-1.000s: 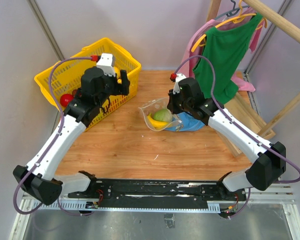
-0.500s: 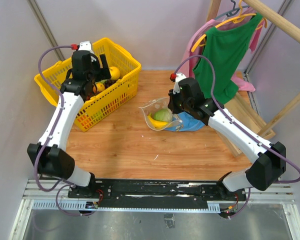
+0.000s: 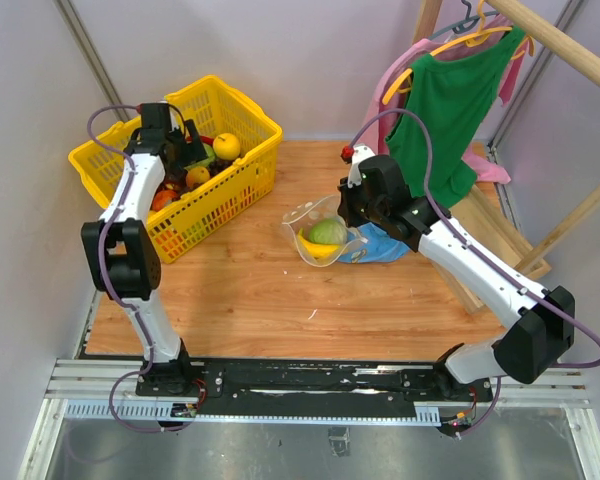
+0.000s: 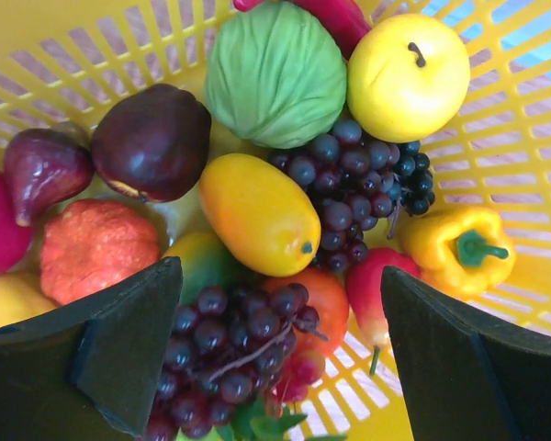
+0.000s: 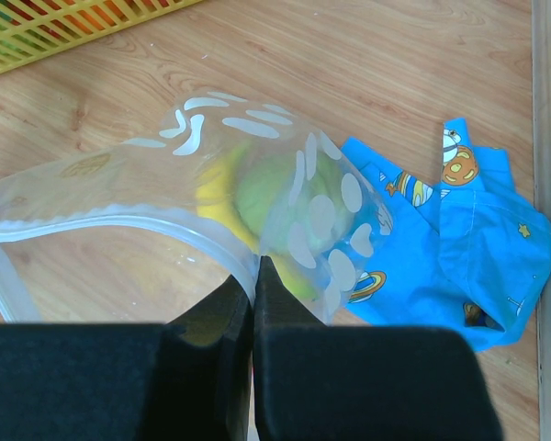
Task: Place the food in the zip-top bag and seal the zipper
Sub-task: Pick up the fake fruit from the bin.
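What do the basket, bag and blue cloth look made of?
Basket: rigid moulded plastic, glossy yellow, slotted walls. Bag: thin see-through plastic film, slightly shiny, white printed ovals. Cloth: probably soft printed fabric, matte and creased.

No text, label, brand, number or sign can be read in any view. On the zip-top bag [image 5: 257, 170] only white oval marks are printed. On the blue cloth [image 5: 468, 248] only small planet, star and astronaut pictures are seen.
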You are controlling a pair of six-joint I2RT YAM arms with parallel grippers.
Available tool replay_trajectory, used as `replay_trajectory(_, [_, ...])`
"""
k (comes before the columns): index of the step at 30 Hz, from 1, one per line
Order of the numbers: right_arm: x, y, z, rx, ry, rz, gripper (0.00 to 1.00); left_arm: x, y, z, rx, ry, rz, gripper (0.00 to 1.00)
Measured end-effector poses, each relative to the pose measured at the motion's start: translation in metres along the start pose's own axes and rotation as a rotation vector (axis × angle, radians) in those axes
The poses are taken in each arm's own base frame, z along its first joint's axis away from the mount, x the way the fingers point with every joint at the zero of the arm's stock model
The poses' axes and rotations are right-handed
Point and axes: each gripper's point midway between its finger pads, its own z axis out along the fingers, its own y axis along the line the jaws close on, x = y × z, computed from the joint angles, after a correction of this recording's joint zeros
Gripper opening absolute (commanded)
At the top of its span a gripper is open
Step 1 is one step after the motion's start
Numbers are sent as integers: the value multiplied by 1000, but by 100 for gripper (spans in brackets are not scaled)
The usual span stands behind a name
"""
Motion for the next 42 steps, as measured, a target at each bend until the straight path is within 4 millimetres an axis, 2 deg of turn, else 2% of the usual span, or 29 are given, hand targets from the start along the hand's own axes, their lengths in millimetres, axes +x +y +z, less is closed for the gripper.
replay_trajectory(9, [0,-1,0,6,-1,-11,0,24,2,56,-3,110,-4,90])
replay_trajectory(14, [0,-3,0,8,-1,-11,1,39,5,82,-8,165,-1,85])
replay_trajectory(19, [-2,-12,0,28,-4,-1,1,57,9,98,-15,220,6,75])
replay_trajectory(22, [-2,-13,0,32,-5,0,1,56,11,98,-10,223,4,67])
replay_trajectory(29, [-2,-13,0,32,-5,0,1,58,13,96,-14,234,12,39])
replay_trajectory(35, [-2,-13,0,31,-5,0,1,54,14,89,-16,233,22,27])
replay_trajectory(38, [-2,-13,0,31,-5,0,1,44,11,78,-11,211,29,23])
replay_trajectory(42, [-2,-13,0,30,-5,1,1,15,4,50,7,137,38,20])
